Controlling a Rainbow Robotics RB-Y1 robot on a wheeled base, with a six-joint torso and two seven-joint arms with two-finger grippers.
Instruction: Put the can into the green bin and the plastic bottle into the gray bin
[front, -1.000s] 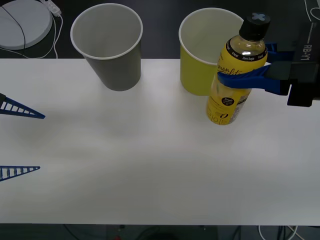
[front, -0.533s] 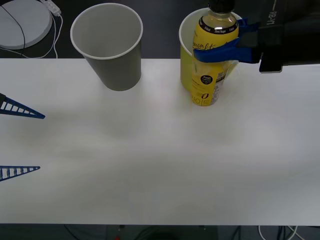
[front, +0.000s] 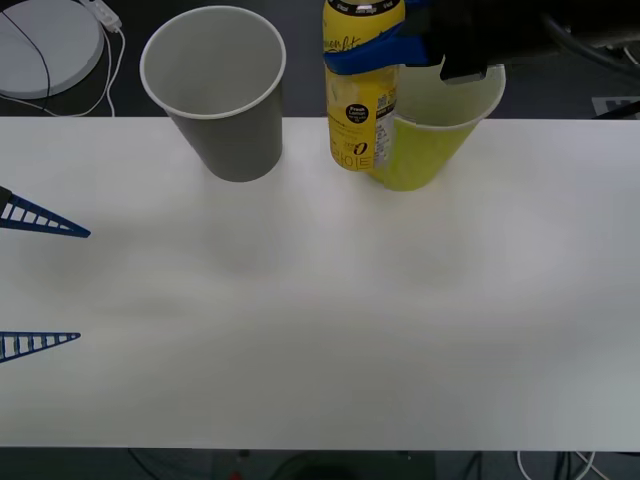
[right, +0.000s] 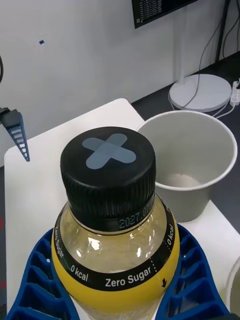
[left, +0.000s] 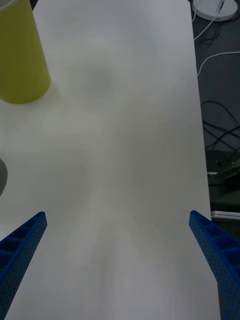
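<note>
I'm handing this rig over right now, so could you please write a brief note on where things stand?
Right claw: shut on the plastic bottle, held upright above the table between the two bins.
Left claw: open, idle at the table's left edge.
Gray bin and green bin: upright at the far edge.
Done: bottle picked up.
Left: drop it in the gray bin; can not visible.

plastic bottle (right: 117, 240): glossy clear plastic | cap (right: 108, 170): matt ribbed | table (front: 320, 320): smooth matt
</note>
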